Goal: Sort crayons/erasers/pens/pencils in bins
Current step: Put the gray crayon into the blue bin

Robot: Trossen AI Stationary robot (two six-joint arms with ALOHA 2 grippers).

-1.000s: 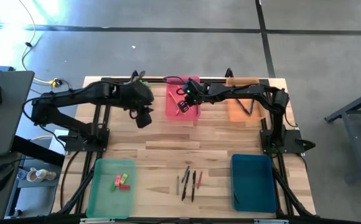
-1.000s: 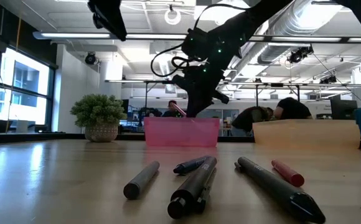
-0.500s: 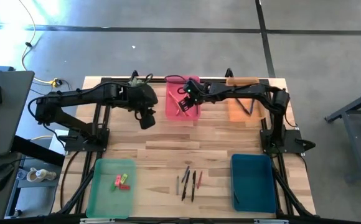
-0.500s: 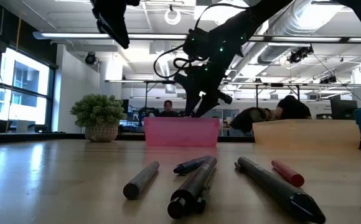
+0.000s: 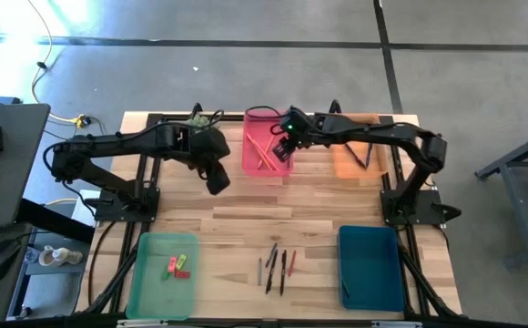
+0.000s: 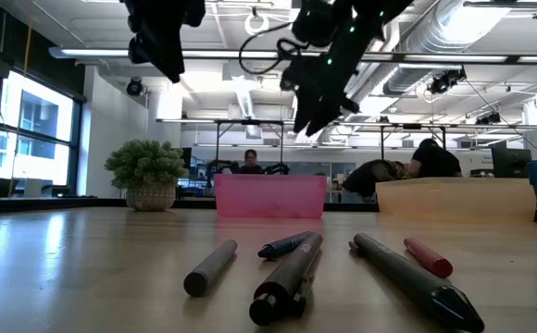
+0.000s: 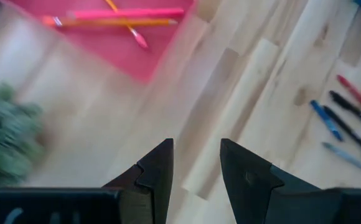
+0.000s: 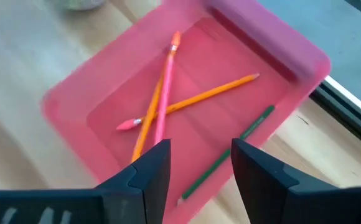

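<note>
The pink bin (image 5: pixel 266 144) stands at the table's far middle and holds several pencils (image 8: pixel 168 106): orange ones, a pink one and a dark green one (image 8: pixel 230 152). My right gripper (image 8: pixel 199 158) hangs open above the bin's right part (image 5: pixel 285 146), well clear of it (image 6: pixel 307 116). My left gripper (image 7: pixel 196 163) is open over bare wood left of the pink bin (image 5: pixel 217 179). Several erasers (image 5: pixel 177 266) lie in the light green bin (image 5: pixel 159 290). Several pens (image 5: pixel 278 264) lie loose on the table near the front middle.
The orange bin (image 5: pixel 355 157) sits at the far right and the teal bin (image 5: pixel 370 267) at the near right. A small potted plant (image 5: pixel 200 118) stands behind my left gripper. Bare wood lies between the far bins and the pens (image 6: pixel 296 268).
My right gripper has let go of a pink pencil, which now lies in the pink bin, and has risen well above the bin, shifting a little toward the table's right. My left gripper has drifted slightly toward the near edge.
</note>
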